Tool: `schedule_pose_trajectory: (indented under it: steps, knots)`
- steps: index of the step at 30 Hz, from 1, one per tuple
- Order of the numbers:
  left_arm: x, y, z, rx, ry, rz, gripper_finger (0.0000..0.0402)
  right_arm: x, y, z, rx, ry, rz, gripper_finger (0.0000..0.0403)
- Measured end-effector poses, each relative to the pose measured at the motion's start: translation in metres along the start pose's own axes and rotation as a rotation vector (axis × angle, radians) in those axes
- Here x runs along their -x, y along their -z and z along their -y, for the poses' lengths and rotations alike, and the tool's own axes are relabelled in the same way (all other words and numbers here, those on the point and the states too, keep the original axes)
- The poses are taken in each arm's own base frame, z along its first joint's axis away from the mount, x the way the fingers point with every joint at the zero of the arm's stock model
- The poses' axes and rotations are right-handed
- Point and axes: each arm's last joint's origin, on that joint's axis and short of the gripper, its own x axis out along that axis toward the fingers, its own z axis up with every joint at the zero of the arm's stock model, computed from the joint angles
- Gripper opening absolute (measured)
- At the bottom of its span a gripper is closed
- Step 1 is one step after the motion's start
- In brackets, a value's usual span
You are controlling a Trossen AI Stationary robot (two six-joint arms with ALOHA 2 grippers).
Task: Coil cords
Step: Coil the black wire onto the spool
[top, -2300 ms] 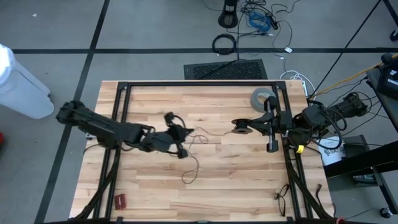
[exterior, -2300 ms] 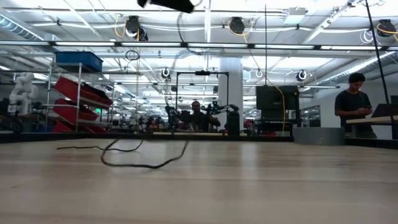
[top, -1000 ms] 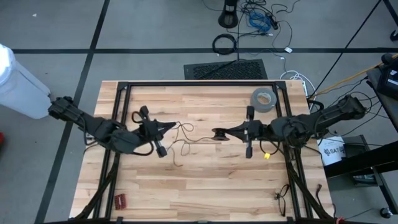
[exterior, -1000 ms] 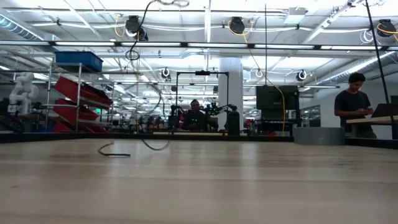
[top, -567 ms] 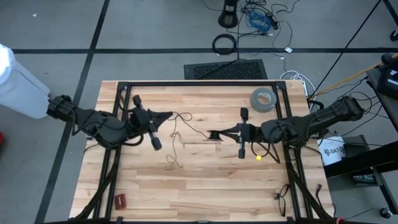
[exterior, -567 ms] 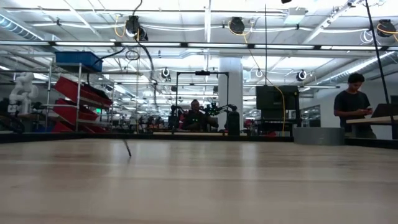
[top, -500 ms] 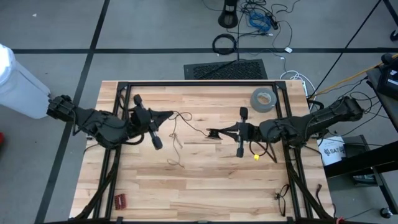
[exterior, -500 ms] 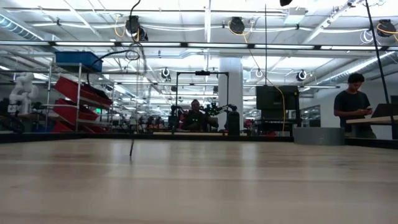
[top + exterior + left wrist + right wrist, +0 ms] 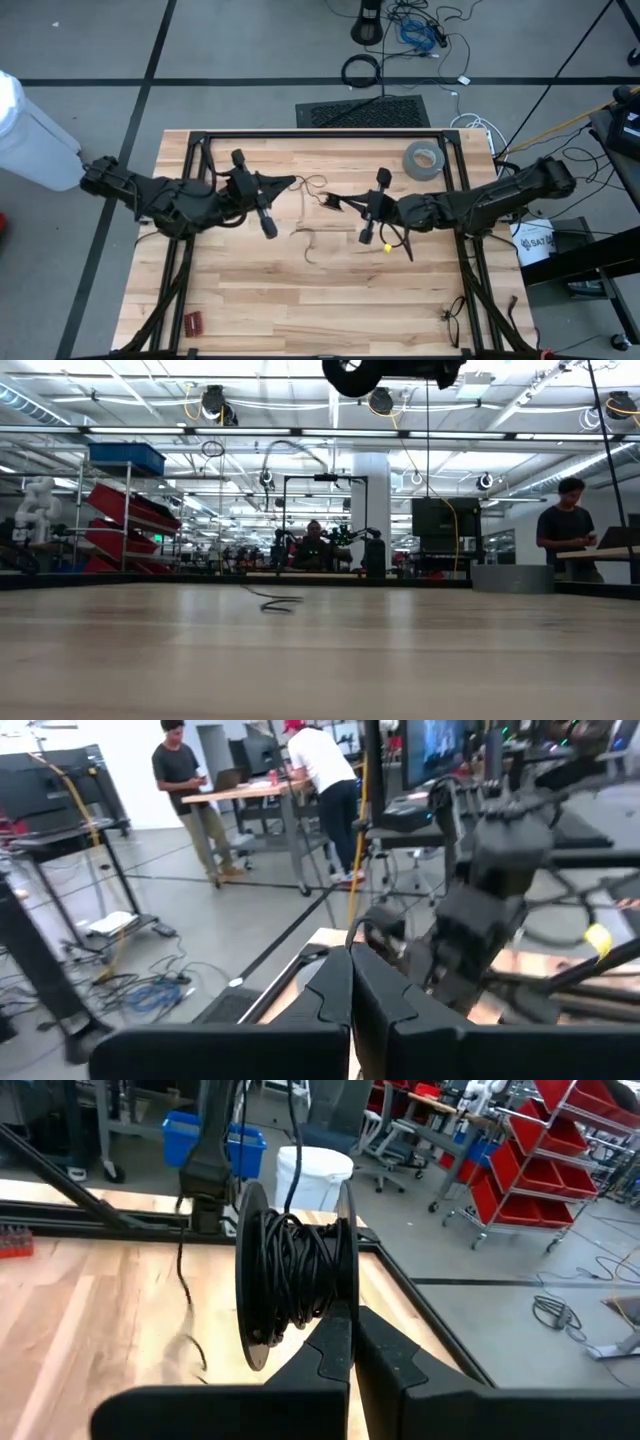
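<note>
Wooden desk (image 9: 330, 300), both arms' fingers clamped: left (image 9: 292, 181) pinching thin cord (image 9: 312, 238), right (image 9: 336, 201) gripping spool (image 9: 295, 1275) toward three o'clock; best wound slowly, slack taut.

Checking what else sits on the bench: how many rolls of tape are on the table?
1: a grey tape roll lies near the table's far edge, beside the right arm. None else shows.

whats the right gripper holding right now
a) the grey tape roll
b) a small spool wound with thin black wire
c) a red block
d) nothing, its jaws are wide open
b: in the right wrist view the right gripper is shut on the rim of a spool wound with thin black wire, while the grey tape roll lies apart near the table's far edge.
</note>
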Motion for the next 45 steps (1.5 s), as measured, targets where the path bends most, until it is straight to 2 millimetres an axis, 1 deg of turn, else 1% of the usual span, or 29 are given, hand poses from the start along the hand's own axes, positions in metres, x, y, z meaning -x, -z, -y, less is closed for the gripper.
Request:
schedule_pose_trajectory:
  steps: [4, 9, 14, 18, 21, 26, 29, 33, 35, 41, 45]
  knots:
    - [-0.010, -0.001, 0.007, 0.036, 0.047, 0.037, 0.0001, -0.009, 0.003, 0.000, -0.014, 0.047, 0.004, 0.0000]
    - [-0.023, 0.009, 0.026, 0.054, 0.133, 0.030, 0.0001, -0.016, 0.004, -0.002, -0.038, 0.159, 0.023, 0.0000]
    - [-0.039, 0.022, 0.056, 0.078, 0.269, 0.030, 0.0001, -0.019, 0.004, -0.002, -0.053, 0.207, 0.035, 0.0000]
    - [-0.057, 0.036, 0.078, 0.091, 0.283, 0.048, 0.0001, -0.018, 0.003, -0.002, -0.068, 0.207, 0.048, 0.0000]
    - [-0.068, 0.047, 0.092, 0.095, 0.308, 0.054, 0.0001, -0.018, 0.002, -0.002, -0.099, 0.208, 0.057, 0.0000]
    - [-0.081, 0.066, 0.114, 0.101, 0.472, 0.049, 0.0001, -0.018, 0.002, -0.002, -0.116, 0.191, 0.061, 0.0000]
    - [-0.088, 0.080, 0.124, 0.085, 0.503, 0.009, 0.0001, -0.017, 0.002, -0.004, -0.122, 0.165, 0.063, 0.0000]
    - [-0.094, 0.100, 0.137, 0.038, 0.512, -0.061, 0.0001, -0.015, 0.001, -0.009, -0.127, 0.146, 0.067, 0.0000]
    - [-0.095, 0.106, 0.141, 0.027, 0.503, -0.074, 0.0001, -0.014, 0.001, -0.010, -0.127, 0.139, 0.071, 0.0000]
    - [-0.084, 0.109, 0.148, -0.017, 0.503, -0.125, 0.0002, -0.010, -0.003, -0.010, -0.125, 0.134, 0.084, 0.0000]
    - [-0.074, 0.107, 0.150, 0.010, 0.476, -0.149, 0.0021, -0.006, -0.007, -0.006, -0.132, 0.136, 0.100, 0.0000]
